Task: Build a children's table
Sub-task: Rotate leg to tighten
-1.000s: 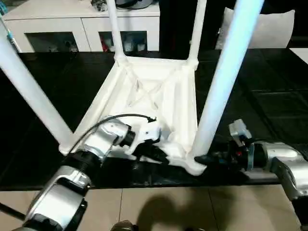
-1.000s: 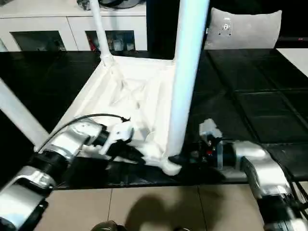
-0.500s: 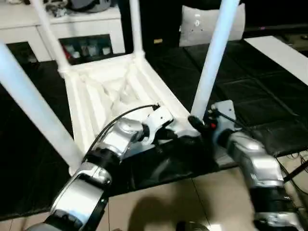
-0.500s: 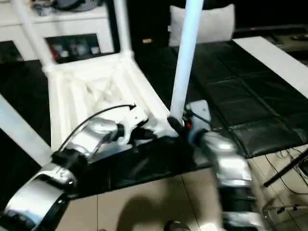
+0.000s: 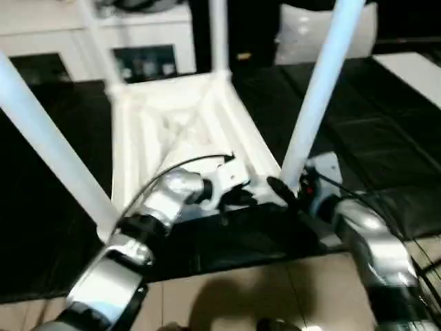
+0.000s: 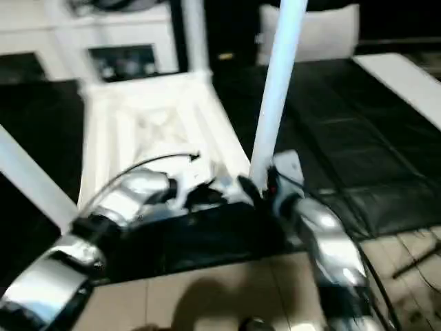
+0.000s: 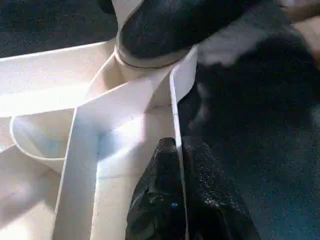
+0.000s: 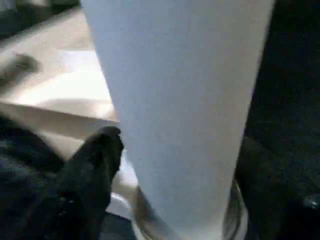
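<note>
Since a second ago: the right gripper (image 5: 281, 189) has swung in from the side of the near right leg (image 5: 318, 96) to the base of it, and its forearm now comes up from the near edge rather than lying across the picture; the head camera has also shifted, so the whole scene sits differently. The left gripper (image 7: 176, 172) has moved a little but is still on the near edge of the table top (image 5: 172, 131). Item: children's table, white, lying upside down on the black surface (image 5: 386, 131), ribbed underside up, four legs standing in the corner sockets. Left gripper: fingers pressed together, pinching a thin upright rib wall of the near rim (image 7: 176, 112); the corner socket (image 7: 145, 62) lies just beyond the fingertips. Right gripper: fingers spread wide, one black finger (image 8: 97, 165) on one side of the leg foot and the other at the far side, the leg between them; contact with the leg cannot be made out. Cut off: three legs run out of the top of the head views, the near left leg out of the left edge; far left leg (image 5: 96, 38) blurred. A white cabinet (image 5: 89, 41) stands beyond the table, contents unreadable.
</note>
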